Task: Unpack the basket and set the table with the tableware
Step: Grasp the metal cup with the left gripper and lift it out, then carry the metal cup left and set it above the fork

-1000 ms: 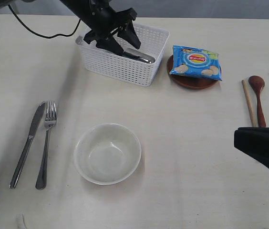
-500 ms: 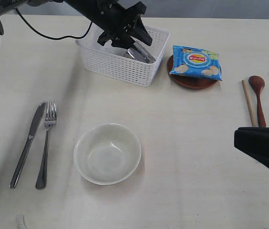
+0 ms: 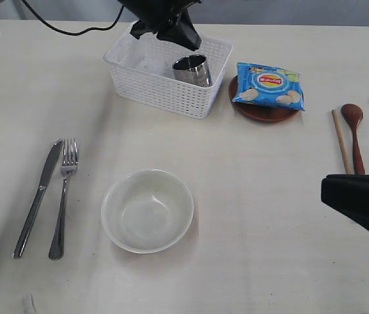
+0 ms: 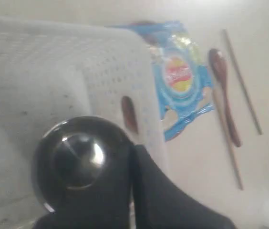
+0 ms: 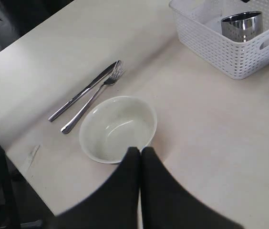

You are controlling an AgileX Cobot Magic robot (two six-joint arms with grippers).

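Left gripper (image 3: 187, 42) is just above the cup (image 3: 192, 70), upright in the basket (image 3: 165, 91); chips (image 3: 267, 85) are lying on the plate (image 3: 263, 117); right gripper (image 5: 140, 156) is hanging, fingers pressed together.

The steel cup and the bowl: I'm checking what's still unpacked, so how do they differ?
The steel cup is shiny metal, narrow and tall; the bowl is pale, matte, wide and shallow. The steel cup is inside the basket; the bowl rests on the table. The left gripper is just above the steel cup; nothing touches the bowl. Both have their mouths up.
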